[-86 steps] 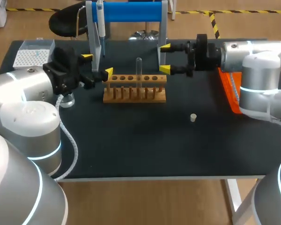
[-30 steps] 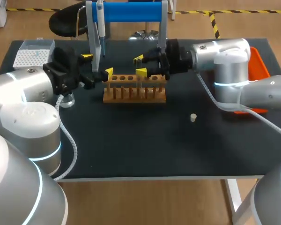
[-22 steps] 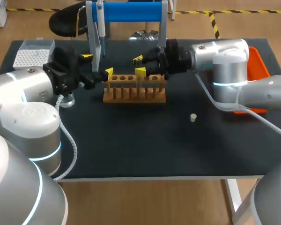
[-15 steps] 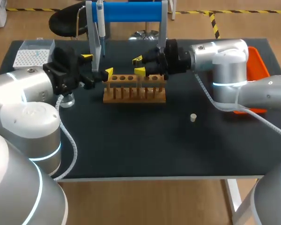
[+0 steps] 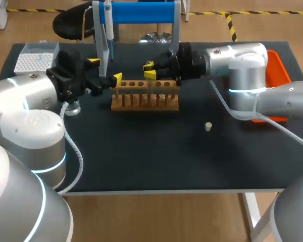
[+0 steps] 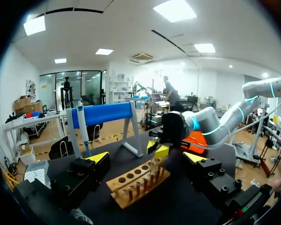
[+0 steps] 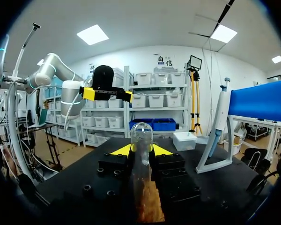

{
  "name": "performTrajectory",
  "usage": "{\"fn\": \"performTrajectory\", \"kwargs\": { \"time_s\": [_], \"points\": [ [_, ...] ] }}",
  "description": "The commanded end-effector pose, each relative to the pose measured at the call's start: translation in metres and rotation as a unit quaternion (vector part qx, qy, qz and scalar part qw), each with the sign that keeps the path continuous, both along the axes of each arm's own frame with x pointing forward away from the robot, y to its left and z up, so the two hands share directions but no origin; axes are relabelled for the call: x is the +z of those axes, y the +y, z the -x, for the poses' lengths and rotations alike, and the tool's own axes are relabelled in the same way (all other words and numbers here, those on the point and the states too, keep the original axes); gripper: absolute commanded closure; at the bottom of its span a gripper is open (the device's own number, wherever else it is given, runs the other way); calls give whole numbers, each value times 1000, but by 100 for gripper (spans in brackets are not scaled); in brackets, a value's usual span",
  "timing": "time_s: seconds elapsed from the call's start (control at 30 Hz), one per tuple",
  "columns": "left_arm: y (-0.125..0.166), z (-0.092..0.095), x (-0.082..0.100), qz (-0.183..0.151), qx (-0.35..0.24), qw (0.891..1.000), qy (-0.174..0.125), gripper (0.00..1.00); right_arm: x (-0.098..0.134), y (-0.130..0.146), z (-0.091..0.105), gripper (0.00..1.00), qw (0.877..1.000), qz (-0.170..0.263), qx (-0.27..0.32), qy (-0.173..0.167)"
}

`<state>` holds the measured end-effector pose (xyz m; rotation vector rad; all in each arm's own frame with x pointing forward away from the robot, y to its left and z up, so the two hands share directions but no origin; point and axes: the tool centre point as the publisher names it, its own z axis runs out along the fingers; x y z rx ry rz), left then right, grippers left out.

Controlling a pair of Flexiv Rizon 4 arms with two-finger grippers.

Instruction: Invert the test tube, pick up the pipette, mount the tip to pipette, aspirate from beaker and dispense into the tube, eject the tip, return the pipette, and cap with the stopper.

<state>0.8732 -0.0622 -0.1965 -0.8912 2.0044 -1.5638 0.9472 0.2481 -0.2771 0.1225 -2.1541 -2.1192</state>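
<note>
Right claw (image 7: 141,151) clamped on test tube (image 7: 141,134), rounded end up; wooden rack (image 7: 150,208) beneath; pipette (image 7: 220,115) on stand (image 7: 262,101) beside.

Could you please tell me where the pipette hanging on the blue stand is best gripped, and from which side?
Grip the pipette on its thick upper handle, not the thin shaft below. It hangs upright at the left end of the blue stand, so come in level from the table side, likely with the open left gripper nearby.
</note>
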Motion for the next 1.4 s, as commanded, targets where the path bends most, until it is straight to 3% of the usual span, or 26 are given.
{"fn": "performTrajectory", "kwargs": {
  "time_s": [0.03, 1.4],
  "points": [
    [0, 0, -1, 1, -1, 1000, 0, 0, 0, 0, -1, 100, 1000, -1, 1, 0],
    [0, 0, -1, 1, -1, 1000, 0, 0, 39, -4, 3, 100, 1000, -3, -7, -4]
  ]
}}
